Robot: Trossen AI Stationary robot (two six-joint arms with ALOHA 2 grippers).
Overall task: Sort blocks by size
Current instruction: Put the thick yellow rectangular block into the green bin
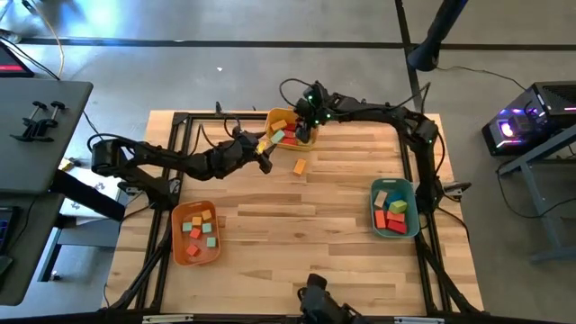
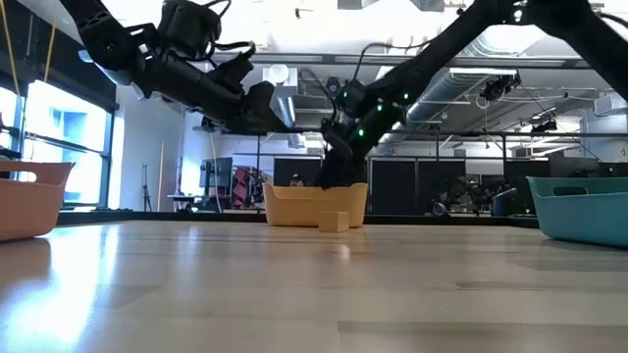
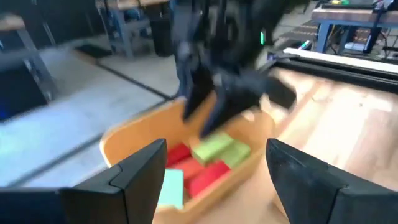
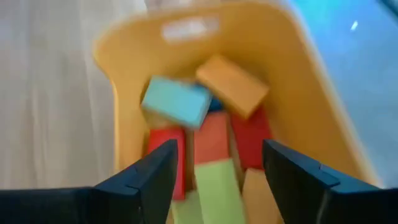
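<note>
Right pincer (image 4: 217, 171) hangs over the yellow bin (image 1: 281, 118) at the counter's (image 1: 306, 225) far edge, fingers spread, nothing between them. Below it in the bin: teal, orange, red and green blocks (image 4: 214, 134) piled loose.

Left pincer (image 3: 214, 180) is just beside the same bin, also spread and empty, facing the right arm at close range. One tan block (image 1: 300, 166) sits alone on the counter near the bin. More blocks are in the orange bin (image 1: 176, 234) and the teal bin (image 1: 413, 220).

Risks:
- Both arms crowd one bin; either moving in could clip the other.
- Pile is jumbled, so a closing pincer may catch two blocks or wedge on an edge.
- Wrist views look blurred; block sizes are hard to judge, so mis-sorting seems plausible.
</note>
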